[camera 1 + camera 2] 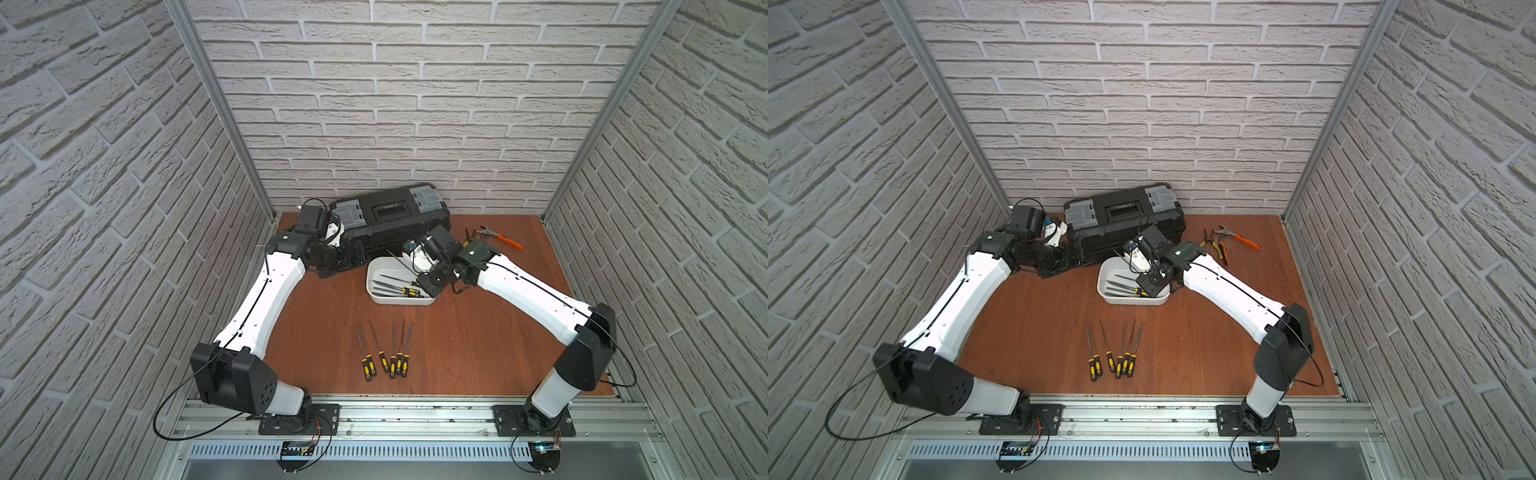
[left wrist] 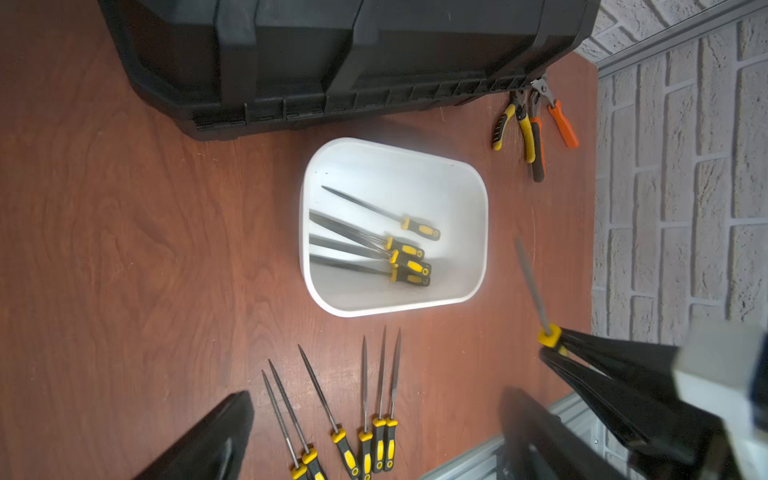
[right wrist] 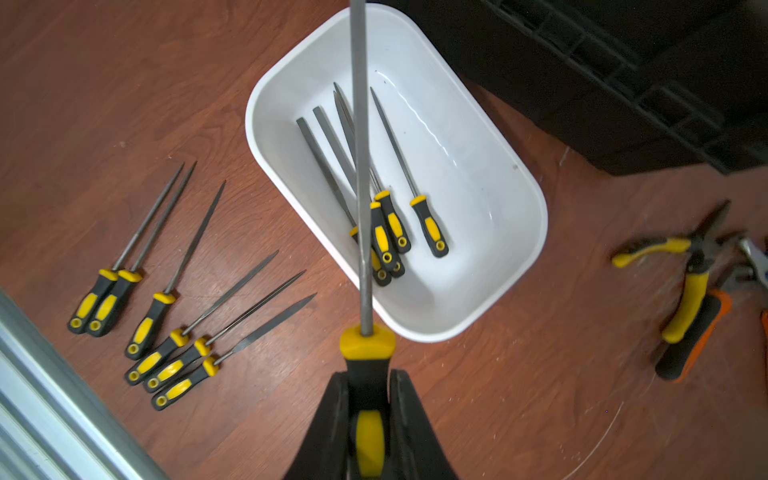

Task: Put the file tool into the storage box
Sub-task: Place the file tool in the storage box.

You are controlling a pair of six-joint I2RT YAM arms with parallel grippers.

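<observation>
Over the storage box (image 3: 465, 166), the right gripper (image 3: 369, 376) clenches the file tool (image 3: 360, 166).
Blurred, the left gripper (image 2: 376, 401) seems spread and empty.

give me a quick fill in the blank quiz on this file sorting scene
1. The right gripper is shut on the ____ of a file, its blade over the white tub.
2. The loose files on the table number ____.
3. The left gripper is ____ and empty.
4. The toolbox behind the tub is coloured ____.
Missing words: handle; six; open; black.
</observation>
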